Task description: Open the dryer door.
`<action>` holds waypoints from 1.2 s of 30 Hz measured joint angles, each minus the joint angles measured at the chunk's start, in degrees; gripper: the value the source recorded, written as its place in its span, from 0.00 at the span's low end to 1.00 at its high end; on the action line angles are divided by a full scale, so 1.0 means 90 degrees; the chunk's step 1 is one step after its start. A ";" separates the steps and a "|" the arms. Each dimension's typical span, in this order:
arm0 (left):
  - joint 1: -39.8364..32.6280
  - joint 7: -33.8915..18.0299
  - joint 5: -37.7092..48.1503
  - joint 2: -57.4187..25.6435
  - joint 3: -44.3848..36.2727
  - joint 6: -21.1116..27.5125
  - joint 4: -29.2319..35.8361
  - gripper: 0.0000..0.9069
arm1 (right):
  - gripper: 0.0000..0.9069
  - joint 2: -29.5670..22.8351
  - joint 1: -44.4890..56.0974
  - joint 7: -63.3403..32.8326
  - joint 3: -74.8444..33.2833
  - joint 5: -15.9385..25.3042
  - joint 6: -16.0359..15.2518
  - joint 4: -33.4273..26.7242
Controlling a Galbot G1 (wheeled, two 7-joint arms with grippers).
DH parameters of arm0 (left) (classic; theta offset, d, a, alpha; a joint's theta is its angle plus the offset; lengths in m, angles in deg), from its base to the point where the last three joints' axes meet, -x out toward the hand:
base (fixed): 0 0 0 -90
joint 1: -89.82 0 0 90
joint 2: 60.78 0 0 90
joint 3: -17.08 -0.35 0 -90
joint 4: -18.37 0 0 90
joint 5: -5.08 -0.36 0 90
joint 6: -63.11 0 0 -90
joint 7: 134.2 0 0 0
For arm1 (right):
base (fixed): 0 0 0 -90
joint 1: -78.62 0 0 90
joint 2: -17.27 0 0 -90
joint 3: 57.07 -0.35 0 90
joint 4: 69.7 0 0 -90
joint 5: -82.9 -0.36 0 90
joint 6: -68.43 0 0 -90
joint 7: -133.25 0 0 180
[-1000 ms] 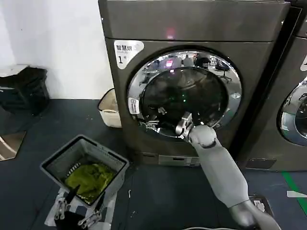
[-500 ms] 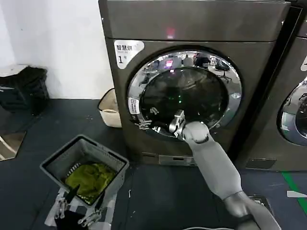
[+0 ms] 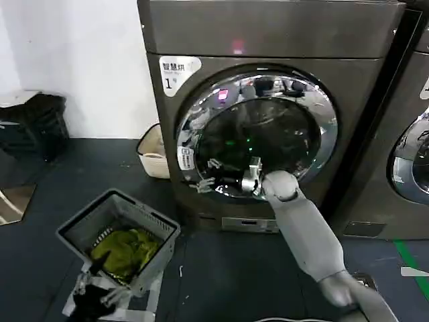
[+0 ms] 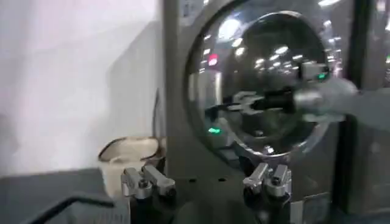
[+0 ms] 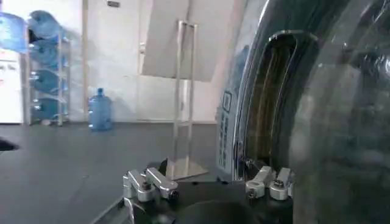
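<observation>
Dryer door (image 3: 258, 131) now swung slightly ajar at its left edge on the dryer (image 3: 268, 40); it sat flush 1.0 s ago. Right gripper (image 3: 216, 182), released with jaws spread, reaches along the door's lower chrome ring near that edge. Laundry basket (image 3: 117, 235) with green cloth sits on the floor front-left, clear of the door; left gripper (image 3: 100, 298) hangs low beside it, jaws apart.

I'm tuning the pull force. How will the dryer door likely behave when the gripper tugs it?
The dryer door looks rigid and fairly heavy: thick glass, wide chrome ring. It will probably swing stiffly rather than flex. The polished ring looks slippery for the right gripper.
</observation>
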 joint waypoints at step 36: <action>-0.3637 -0.0242 0.2560 -0.3357 -0.2980 0.0240 -0.1821 1.00 | 1.00 0.1173 0.4130 0.1950 -0.4086 -0.1499 0.0609 0.3103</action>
